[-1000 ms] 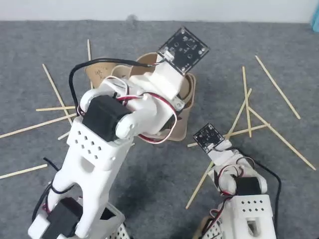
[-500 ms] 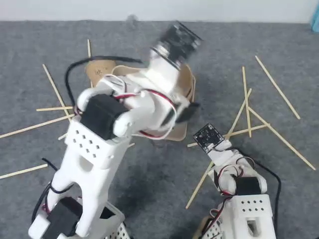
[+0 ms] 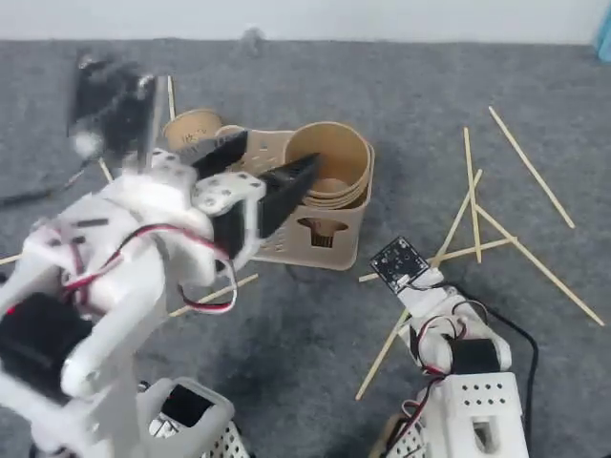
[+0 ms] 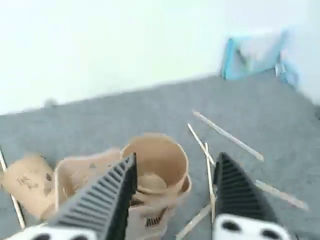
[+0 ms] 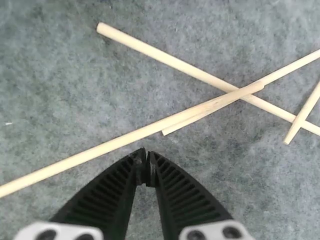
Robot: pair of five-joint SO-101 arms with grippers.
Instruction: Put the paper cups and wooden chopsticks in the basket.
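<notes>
Two views | high: left gripper (image 3: pixel 281 147) spread, empty, near basket (image 3: pixel 315 243) | wrist: right gripper (image 5: pixel 146 160) closed above crossed chopsticks (image 5: pixel 200 75)

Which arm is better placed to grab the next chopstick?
Right. The right gripper, shut, hangs just above crossed chopsticks; the left gripper, open and empty, is up near the basket.

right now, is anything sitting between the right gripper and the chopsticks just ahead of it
Nothing visible does. The right gripper is shut, its tips just short of the nearest chopstick, with only bare grey mat between them. Other chopsticks lie crossed beyond it.
</notes>
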